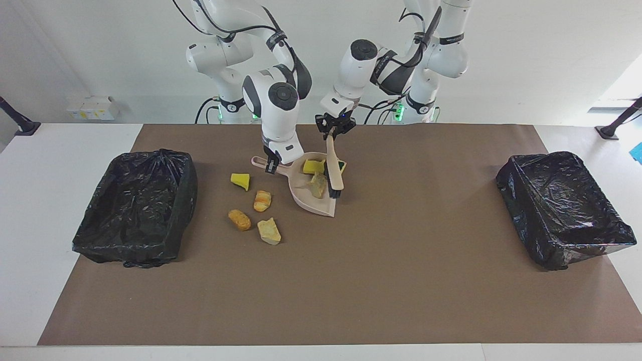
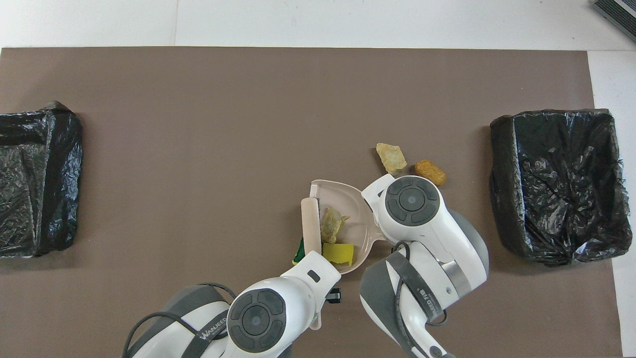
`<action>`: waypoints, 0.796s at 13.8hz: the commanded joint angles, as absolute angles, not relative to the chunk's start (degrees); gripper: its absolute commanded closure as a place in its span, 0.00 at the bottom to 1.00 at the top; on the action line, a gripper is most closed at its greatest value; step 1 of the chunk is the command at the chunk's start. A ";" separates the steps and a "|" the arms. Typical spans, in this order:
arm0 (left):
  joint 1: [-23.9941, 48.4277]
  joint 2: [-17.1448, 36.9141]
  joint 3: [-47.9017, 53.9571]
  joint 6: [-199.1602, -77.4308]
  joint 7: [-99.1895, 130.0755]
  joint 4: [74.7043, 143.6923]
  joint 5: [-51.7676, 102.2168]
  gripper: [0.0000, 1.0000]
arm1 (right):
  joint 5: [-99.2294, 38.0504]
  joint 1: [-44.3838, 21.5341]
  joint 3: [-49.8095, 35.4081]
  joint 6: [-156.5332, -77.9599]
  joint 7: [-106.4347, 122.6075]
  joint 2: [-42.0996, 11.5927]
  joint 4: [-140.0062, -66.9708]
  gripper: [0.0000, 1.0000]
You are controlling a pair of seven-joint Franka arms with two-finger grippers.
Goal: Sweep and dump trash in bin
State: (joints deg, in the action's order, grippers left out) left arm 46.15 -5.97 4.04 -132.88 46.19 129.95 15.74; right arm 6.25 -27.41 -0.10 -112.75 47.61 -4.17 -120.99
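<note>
Facing view: a large brown rectangular mat (image 1: 401, 281) covers the white table (image 1: 60, 165), and at each end of it sits a bin lined with crinkled black plastic, one at the right arm's end (image 1: 136, 206) and one at the left arm's end (image 1: 562, 208). Between them, close to the robots, lies a beige plastic dustpan (image 1: 311, 198) with its mouth turned toward the left arm's end. The right gripper (image 1: 272, 165) is down at the dustpan's handle with its fingers closed on it. The left gripper (image 1: 335, 129) hangs over the pan's edge toward the left arm's end and is clamped on the top of a beige hand brush (image 1: 333, 168), which is held roughly level along the pan's mouth with its dark bristles down. In the pan rest a bright yellow sponge chunk (image 1: 313, 166) and a pale tan crumpled lump (image 1: 318, 183); a yellow-and-green sponge piece (image 1: 342, 166) lies just beside the brush. On the mat toward the right arm's end of the dustpan lie four more pieces: a yellow sponge wedge (image 1: 241, 180), a tan-orange bread-like piece (image 1: 262, 200), an orange-brown nugget (image 1: 239, 219) and a pale tan chunk (image 1: 269, 231).
</note>
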 commanded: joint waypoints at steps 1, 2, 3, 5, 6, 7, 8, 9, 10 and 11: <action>44.57 -5.71 3.51 -132.89 49.48 127.71 16.61 1.00 | 7.38 -27.16 -0.35 -114.17 46.14 -2.81 -122.61 1.00; 44.13 -5.97 3.43 -132.19 49.48 127.36 16.61 1.00 | 7.38 -27.16 -0.35 -114.17 46.23 -2.81 -122.61 1.00; 43.34 -6.32 3.43 -132.01 49.48 127.18 16.61 1.00 | 7.30 -27.16 -0.35 -114.17 46.23 -2.81 -122.61 1.00; 41.05 -7.55 3.43 -131.49 49.31 127.09 16.61 1.00 | 7.29 -27.16 -0.35 -114.17 46.23 -2.90 -122.61 1.00; 39.83 -8.08 3.43 -130.09 49.22 126.83 16.52 1.00 | 7.29 -27.16 -0.35 -114.26 46.23 -2.90 -122.61 1.00; 38.77 -8.17 3.43 -127.21 49.04 126.39 15.91 1.00 | 7.29 -27.16 -0.35 -114.26 46.32 -2.90 -122.61 1.00; 38.50 -8.52 3.43 -123.26 48.43 126.47 15.82 1.00 | 7.29 -27.07 -0.35 -114.26 46.49 -2.90 -122.52 1.00; 36.93 -9.83 3.51 -119.74 48.34 127.17 15.82 1.00 | 7.03 -27.07 -0.35 -114.26 46.58 -2.99 -122.52 1.00; 35.87 -10.28 3.52 -117.45 48.34 128.13 15.82 1.00 | 6.86 -27.07 -0.35 -114.17 46.67 -3.08 -122.35 1.00; 35.86 -10.63 3.52 -116.73 48.25 129.45 15.73 1.00 | 6.86 -26.98 -0.35 -114.08 46.41 -3.25 -122.00 1.00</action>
